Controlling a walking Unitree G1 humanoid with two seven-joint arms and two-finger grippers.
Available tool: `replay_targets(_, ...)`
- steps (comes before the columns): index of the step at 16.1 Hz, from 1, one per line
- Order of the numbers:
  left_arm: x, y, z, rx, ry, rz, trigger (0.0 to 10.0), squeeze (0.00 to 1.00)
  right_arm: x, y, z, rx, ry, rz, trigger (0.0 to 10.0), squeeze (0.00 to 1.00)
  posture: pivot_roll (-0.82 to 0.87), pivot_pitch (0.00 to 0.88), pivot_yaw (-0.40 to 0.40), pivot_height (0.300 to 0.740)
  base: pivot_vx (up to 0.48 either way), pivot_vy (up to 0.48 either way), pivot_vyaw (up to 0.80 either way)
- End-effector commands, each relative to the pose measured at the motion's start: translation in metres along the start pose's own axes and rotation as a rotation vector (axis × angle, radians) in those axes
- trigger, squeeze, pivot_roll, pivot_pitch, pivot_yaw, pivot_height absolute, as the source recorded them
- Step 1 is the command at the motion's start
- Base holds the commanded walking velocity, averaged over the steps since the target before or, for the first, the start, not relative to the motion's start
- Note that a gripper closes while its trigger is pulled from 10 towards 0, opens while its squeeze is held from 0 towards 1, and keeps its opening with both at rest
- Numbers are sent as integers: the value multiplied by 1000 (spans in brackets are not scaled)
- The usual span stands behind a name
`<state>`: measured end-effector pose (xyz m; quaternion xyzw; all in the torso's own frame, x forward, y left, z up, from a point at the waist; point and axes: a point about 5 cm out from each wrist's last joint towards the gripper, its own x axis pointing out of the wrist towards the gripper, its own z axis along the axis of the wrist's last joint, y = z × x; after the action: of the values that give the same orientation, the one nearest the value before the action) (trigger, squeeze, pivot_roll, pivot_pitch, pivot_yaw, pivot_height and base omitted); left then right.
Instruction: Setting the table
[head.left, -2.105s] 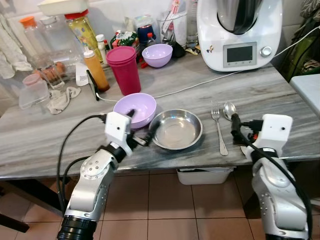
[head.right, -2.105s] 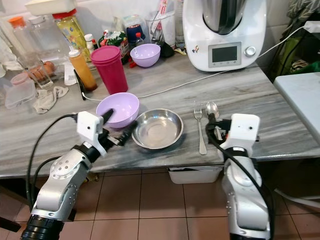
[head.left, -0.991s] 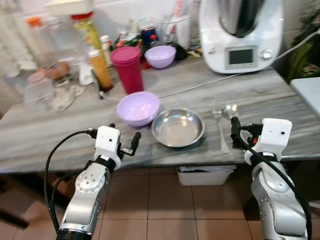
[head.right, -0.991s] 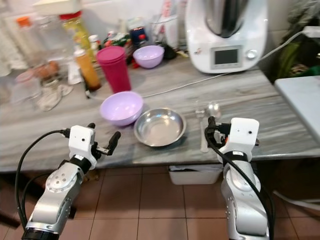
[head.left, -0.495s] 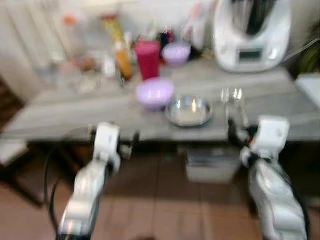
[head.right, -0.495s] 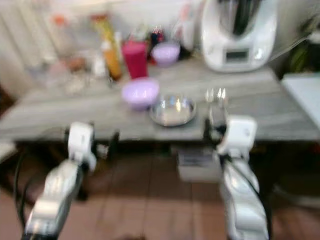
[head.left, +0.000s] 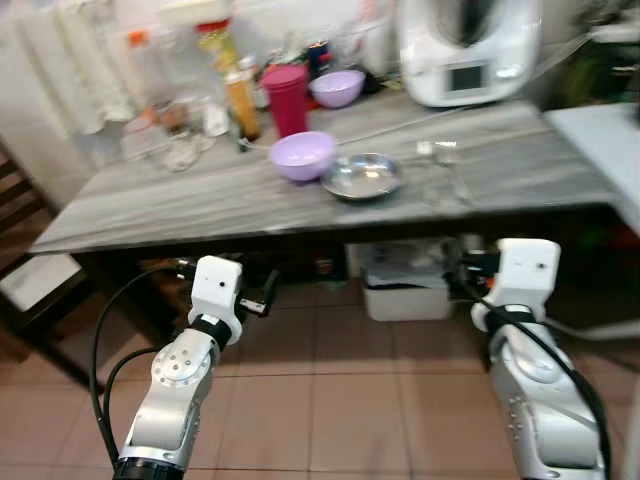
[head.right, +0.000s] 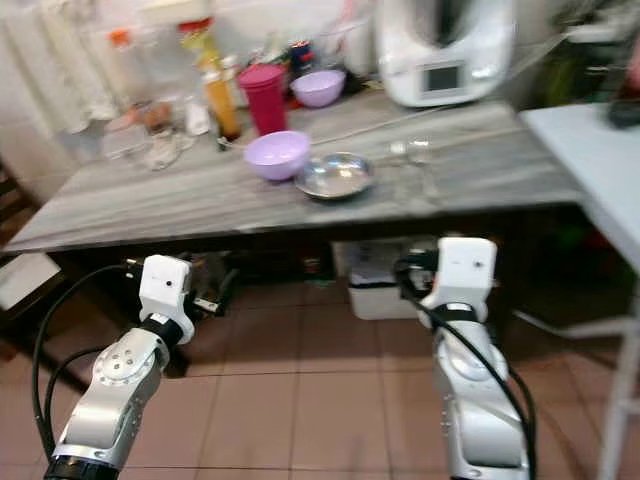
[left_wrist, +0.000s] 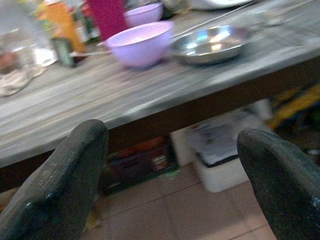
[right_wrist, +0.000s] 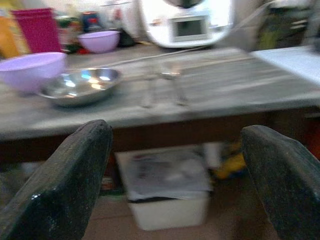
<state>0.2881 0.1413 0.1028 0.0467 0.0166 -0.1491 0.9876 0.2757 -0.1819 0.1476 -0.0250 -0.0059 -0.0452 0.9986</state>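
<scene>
— Hands first: our left hand (head.left: 262, 299) sits in the lower left of the head view, fingers (left_wrist: 60, 187) spread wide and empty, in front of the worktop (head.left: 180, 195) edge. Our right hand (head.right: 408, 275) hangs lower centre-right, likewise spread with nothing between its fingers (right_wrist: 65, 180).

— And the setting itself?

— Up in the centre of the frame, well apart from both hands. The lilac bowl (head.left: 303, 156) stands just beside the steel plate (head.left: 362, 176), and the fork (right_wrist: 148, 90) and spoon (right_wrist: 175, 86) lie side by side to the plate's right, though blurred. Behind them are the pink tumbler (head.left: 287, 99), a second lilac bowl (head.left: 337, 88) and the white kitchen machine (head.left: 462, 50).

— So what do we do well here?

— We judge the place looks laid, so we're standing clear. If more is wanted, we should step close again, hold both hands above the worktop edge while reaching, and keep off the white cable (head.left: 400, 125) running behind the plate.
</scene>
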Motion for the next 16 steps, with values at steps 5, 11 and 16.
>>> replay_targets(5,1,5,9,-35,-44,-36,10000,0,-1,9,-1,35,12,57,10000,0,-281,0,141,740,0,0,0)
replay_targets(11,1,1,8,-55,-39,-67,10000,0,-2,7,1,14,-2,56,10000,0,-281,1,142,740,0,-85,0)
replay_targets(16,0,0,6,-54,-31,-77,10000,0,-4,7,-3,16,14,55,10000,0,-283,2,143,740,0,-264,382)
